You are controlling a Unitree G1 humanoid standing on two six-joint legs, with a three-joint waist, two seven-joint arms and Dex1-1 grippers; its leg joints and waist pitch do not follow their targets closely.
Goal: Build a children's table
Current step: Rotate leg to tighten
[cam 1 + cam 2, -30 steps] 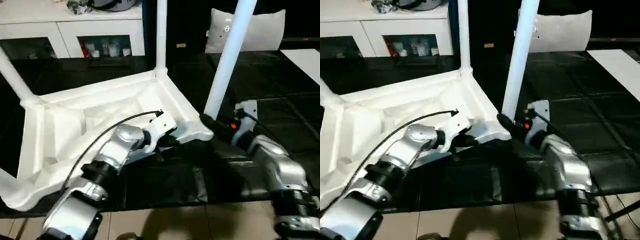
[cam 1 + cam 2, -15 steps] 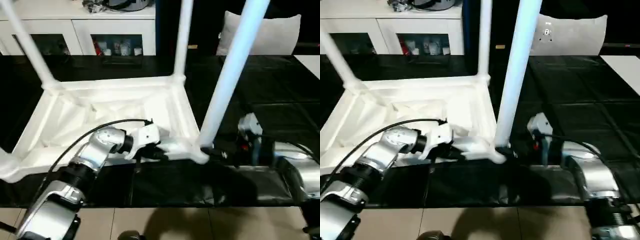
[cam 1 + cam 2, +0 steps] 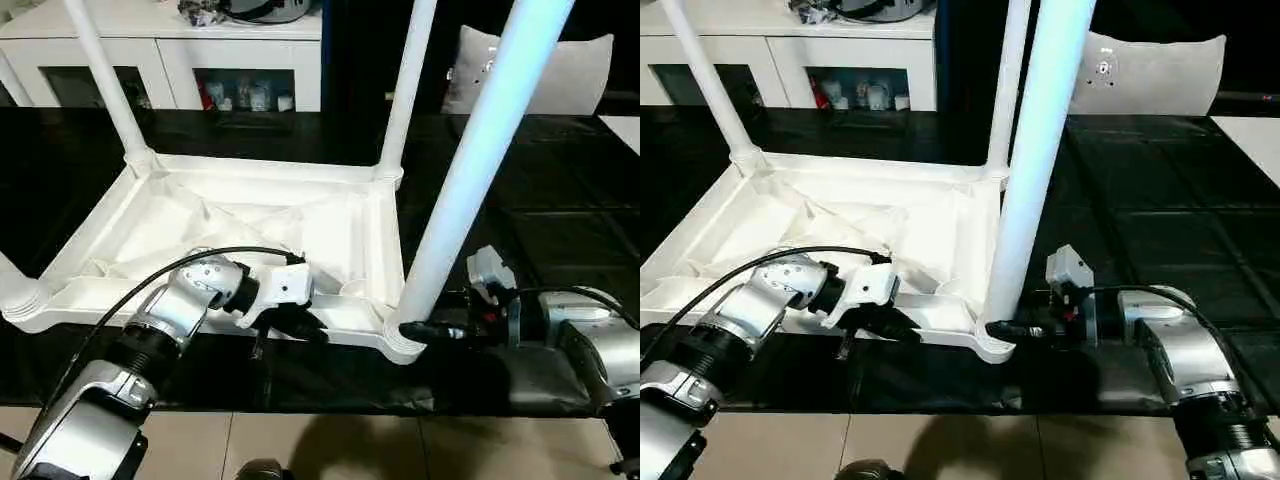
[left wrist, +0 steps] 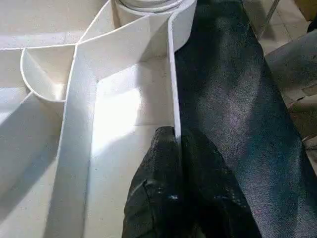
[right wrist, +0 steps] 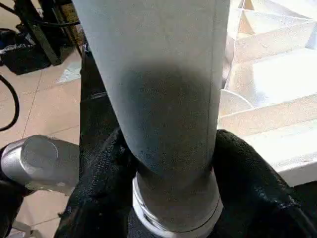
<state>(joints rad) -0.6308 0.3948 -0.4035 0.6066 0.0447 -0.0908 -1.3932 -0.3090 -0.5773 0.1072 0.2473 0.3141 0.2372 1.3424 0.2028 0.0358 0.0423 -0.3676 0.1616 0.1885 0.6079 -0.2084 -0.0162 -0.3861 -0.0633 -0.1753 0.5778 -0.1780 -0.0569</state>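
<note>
The children's table (image 3: 250, 225) is found upside down on the black-covered work table (image 3: 560, 210), near its front edge, with the ribbed underside facing up. It is white plastic, rectangular, with raised rim walls, diagonal ribs and a round socket at each corner. Legs are seen standing upright in the corner sockets: a far left leg (image 3: 105, 85), a far right leg (image 3: 405, 95) and a near right leg (image 3: 475, 165), all long white tapered tubes. The near left socket (image 3: 22, 297) also carries a leg base, cut off by the picture edge.

The left gripper (image 4: 176, 163) is located at the near rim of the top, its black fingers (image 4: 158, 168) pressed together on the thin rim wall, one inside and one outside.

The right gripper (image 5: 171, 198) is placed at the near right corner, its fingers (image 5: 101, 178) set on either side of the near right leg just above the socket collar, in contact with the tube.

A white cabinet (image 3: 200, 50) is noted behind the work table.
</note>
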